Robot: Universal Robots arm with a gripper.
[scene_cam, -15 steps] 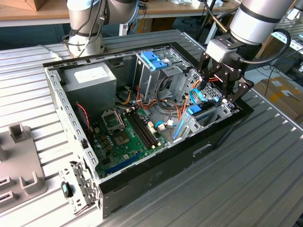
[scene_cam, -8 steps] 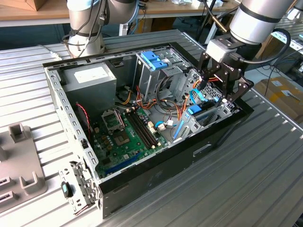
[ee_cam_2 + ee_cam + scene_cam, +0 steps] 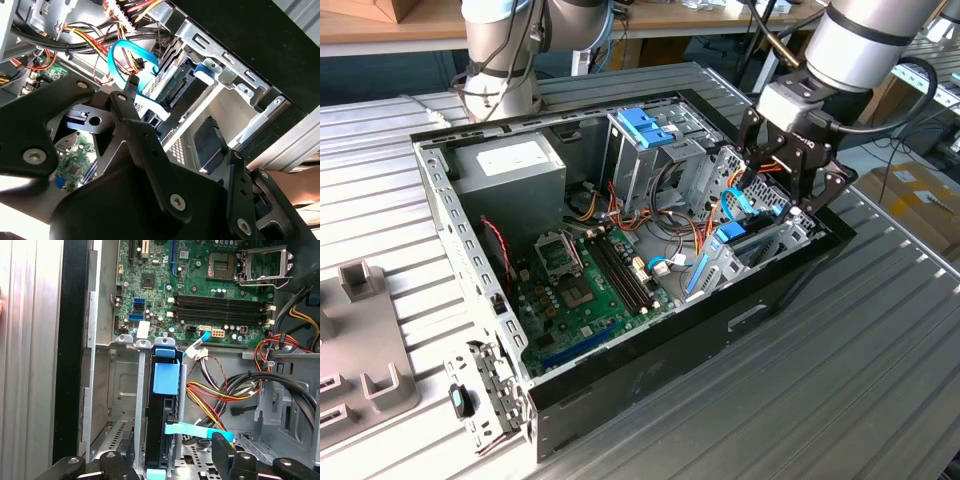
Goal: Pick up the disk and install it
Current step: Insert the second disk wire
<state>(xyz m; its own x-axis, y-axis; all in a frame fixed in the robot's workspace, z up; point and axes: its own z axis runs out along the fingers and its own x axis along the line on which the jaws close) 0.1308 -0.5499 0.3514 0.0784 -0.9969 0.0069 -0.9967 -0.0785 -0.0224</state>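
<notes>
The disk point(image 3: 159, 415) stands on edge in the drive bay at the front corner of the open computer case point(image 3: 650, 385), its light-blue carrier rail and tab on top. The disk point(image 3: 176, 86) sits deep between the bay's metal walls in the second wrist view; in the exterior view its blue carrier point(image 3: 731, 232) shows just under my gripper point(image 3: 788, 190). My gripper point(image 3: 167, 450) hangs open right over the bay. Its black fingers point(image 3: 114, 462) straddle the disk with a gap on each side and touch nothing.
A light-blue data cable point(image 3: 122, 55) and bundles of coloured wires point(image 3: 220, 395) lie beside the bay. The motherboard point(image 3: 585, 285), a grey power supply point(image 3: 515, 165) and a tall drive cage with a blue latch point(image 3: 645, 125) fill the case. Grey fixtures point(image 3: 360, 340) lie on the table.
</notes>
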